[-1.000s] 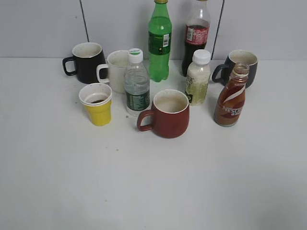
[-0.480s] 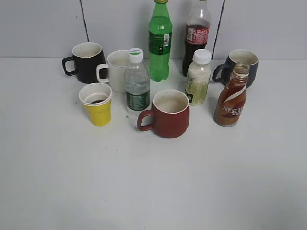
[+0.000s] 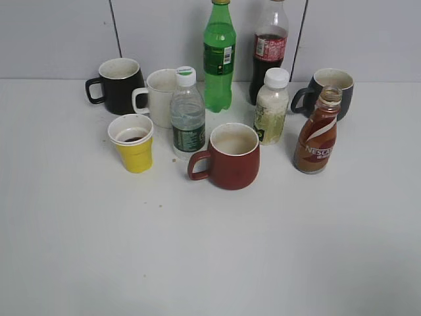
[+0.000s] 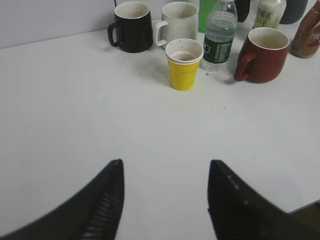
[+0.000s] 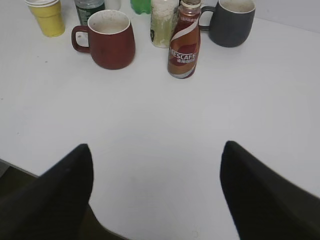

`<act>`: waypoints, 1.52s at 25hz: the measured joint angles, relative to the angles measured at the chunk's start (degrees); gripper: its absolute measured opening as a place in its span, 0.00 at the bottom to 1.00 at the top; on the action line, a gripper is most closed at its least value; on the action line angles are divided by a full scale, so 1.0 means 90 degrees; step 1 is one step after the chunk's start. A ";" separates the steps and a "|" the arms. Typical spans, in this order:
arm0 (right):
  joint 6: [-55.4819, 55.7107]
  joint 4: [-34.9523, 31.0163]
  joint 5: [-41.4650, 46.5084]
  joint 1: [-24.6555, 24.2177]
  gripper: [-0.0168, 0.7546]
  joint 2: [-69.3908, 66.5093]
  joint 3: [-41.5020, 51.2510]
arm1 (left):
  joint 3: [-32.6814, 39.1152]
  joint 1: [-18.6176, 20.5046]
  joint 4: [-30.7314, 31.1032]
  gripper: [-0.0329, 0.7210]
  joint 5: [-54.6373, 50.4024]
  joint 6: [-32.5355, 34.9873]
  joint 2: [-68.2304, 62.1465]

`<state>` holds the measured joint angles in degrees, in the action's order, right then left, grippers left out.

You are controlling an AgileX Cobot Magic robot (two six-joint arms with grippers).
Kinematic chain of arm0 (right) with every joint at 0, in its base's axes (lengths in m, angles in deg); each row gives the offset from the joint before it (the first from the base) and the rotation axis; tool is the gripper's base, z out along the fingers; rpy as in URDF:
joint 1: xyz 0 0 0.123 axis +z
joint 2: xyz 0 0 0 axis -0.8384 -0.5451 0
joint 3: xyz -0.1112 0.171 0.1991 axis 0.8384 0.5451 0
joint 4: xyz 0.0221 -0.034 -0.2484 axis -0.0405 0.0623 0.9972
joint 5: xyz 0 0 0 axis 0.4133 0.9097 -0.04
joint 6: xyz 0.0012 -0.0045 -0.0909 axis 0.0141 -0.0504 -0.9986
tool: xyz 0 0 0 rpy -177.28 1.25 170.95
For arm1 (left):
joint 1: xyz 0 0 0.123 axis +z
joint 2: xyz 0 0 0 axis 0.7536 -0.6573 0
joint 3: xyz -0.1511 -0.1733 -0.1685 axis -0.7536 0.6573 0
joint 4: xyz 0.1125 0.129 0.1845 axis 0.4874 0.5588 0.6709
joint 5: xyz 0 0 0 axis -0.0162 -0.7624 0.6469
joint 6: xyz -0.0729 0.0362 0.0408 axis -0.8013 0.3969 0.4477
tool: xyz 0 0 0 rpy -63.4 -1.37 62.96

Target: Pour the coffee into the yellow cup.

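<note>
Neither arm seen in the exterior view. Only fingertips of each gripper shown by the wrist views: left gripper point(image 4: 165, 200) partly open, nothing between the fingers; right gripper point(image 5: 157, 192) spread wide, holding nothing. Both hung over bare counter point(image 3: 210, 250) near the front edge, well apart from all the items.

Green bottle point(image 3: 219, 56) and cola bottle point(image 3: 270, 49) cut off at the top of the exterior view, both close to the back edge by the wall. In the left wrist view the coffee bottle point(image 4: 307, 32) cut by the right border, only part of the lettering readable. In the right wrist view the yellow cup point(image 5: 47, 15) cut off at the rim, water bottle point(image 5: 90, 7) seen only at its base.

Coffee bottle point(image 3: 318, 131) stood upright toward the right side of the counter, without cap, just in front of the grey mug point(image 3: 329, 92) and beside the pale bottle point(image 3: 271, 106) with white cap. Yellow cup point(image 3: 133, 143) stood upright toward the left side, in front of the black mug point(image 3: 118, 85) and the white mug point(image 3: 158, 97), with some dark liquid at the bottom; amount hard to judge. Water bottle point(image 3: 187, 115) and red mug point(image 3: 230, 157) stood between cup and coffee bottle. Wide free surface across the whole front half of the counter; some small specks near the red mug, too small to identify.
</note>
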<state>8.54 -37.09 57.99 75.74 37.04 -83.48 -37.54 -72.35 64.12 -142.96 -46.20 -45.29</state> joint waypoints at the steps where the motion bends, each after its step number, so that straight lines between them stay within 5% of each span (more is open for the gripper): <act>1: 0.0000 0.0000 0.0000 0.0000 0.79 0.0000 0.0005 | 0.0000 0.0000 0.0000 0.58 0.0000 0.0000 0.0000; 9: 0.0000 0.0000 -0.0005 0.0000 0.79 0.0000 0.0005 | 0.0000 0.0082 0.0006 0.54 0.0000 0.0000 0.0000; 14: 0.0000 0.0000 -0.0005 -0.0501 0.79 0.0005 0.0005 | 0.0000 0.0998 0.0012 0.52 0.0005 0.0000 0.0000; 17: -0.0005 0.0000 -0.0005 -0.1126 0.78 0.0005 0.0005 | 0.0000 0.1904 0.0017 0.51 0.0005 0.0000 0.0016; 20: -0.0005 0.0000 -0.0005 -0.1590 0.78 0.0005 0.0005 | 0.0005 0.2283 0.0023 0.51 0.0014 0.0000 0.0158; 38: -0.0013 -0.0013 -0.0012 -0.1705 0.78 0.0005 0.0019 | 0.0005 0.2367 0.0038 0.43 0.0014 0.0000 0.0182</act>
<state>8.43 -37.20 57.88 60.40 37.09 -83.31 -37.50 -51.05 64.46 -142.83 -46.20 -43.65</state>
